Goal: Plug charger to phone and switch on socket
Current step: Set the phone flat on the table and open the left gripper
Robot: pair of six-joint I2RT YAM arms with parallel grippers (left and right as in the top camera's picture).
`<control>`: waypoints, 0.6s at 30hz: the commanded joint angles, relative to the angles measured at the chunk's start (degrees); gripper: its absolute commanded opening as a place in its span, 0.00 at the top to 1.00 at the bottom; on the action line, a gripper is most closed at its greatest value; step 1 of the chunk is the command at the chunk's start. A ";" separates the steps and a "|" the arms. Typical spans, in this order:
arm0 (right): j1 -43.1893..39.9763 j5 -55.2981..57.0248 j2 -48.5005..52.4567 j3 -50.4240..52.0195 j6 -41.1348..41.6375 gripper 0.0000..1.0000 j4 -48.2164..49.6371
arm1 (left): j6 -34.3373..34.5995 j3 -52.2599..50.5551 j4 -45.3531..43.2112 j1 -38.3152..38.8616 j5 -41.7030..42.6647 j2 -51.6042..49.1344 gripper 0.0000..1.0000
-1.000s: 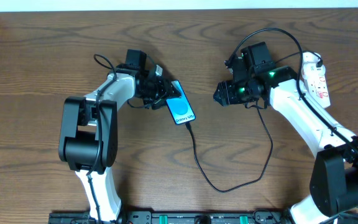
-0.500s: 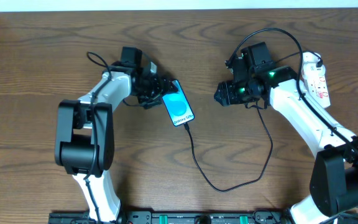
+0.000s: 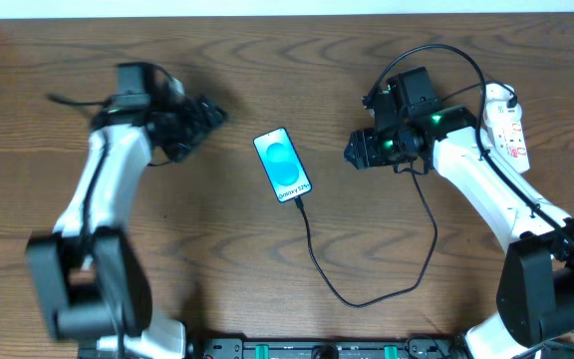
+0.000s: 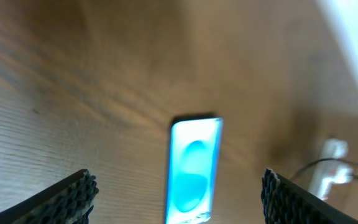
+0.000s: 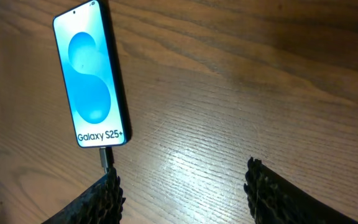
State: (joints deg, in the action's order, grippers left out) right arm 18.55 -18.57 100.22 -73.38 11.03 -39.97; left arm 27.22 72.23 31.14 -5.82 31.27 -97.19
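With the charger point(image 3: 352, 304) tip apparently seated in the phone point(image 3: 282, 168), which lay mid-table point(image 3: 68, 249) reading "Galaxy S25+", we judged only the switch remained. The left gripper point(image 3: 210, 115) and right gripper point(image 3: 352, 152) both hung wide open and empty. The right one should turn to the socket point(image 3: 507, 128) at the far right edge and press its red switch squarely.
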 commanded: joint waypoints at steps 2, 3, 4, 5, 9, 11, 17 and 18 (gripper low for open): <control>-0.85 0.26 -1.55 -0.76 -0.83 0.37 0.35 | 0.96 0.11 0.96 -2.34 -0.70 10.69 0.13; -0.92 0.26 -1.55 -0.74 -0.83 0.37 0.50 | 0.96 0.11 0.98 -2.51 -0.70 12.68 0.12; -1.01 0.26 -1.55 -0.76 -0.83 0.37 0.55 | 0.96 0.11 0.96 -2.51 -0.70 14.03 0.12; -1.11 0.26 -1.55 -0.76 -0.85 0.37 0.66 | 0.96 0.11 0.98 -2.51 -0.70 15.54 0.11; -1.55 0.26 -1.55 -0.74 -0.83 0.37 0.70 | 0.96 0.11 0.98 -2.51 -0.70 19.21 0.02; -1.73 0.26 -1.55 -0.76 -0.83 0.37 0.70 | 0.96 0.11 0.98 -2.51 -0.70 20.02 0.02; -1.75 0.26 -1.55 -0.76 -0.83 0.37 0.33 | 0.94 0.11 0.98 -2.51 -0.70 20.02 0.02; -1.75 0.24 -1.55 -0.76 -0.83 0.37 0.31 | 0.96 0.11 0.98 -2.51 -0.70 20.02 0.02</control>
State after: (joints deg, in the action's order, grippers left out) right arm 17.15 -18.39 100.22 -73.38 11.03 -39.48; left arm 28.29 72.23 31.99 -8.21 31.14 -77.25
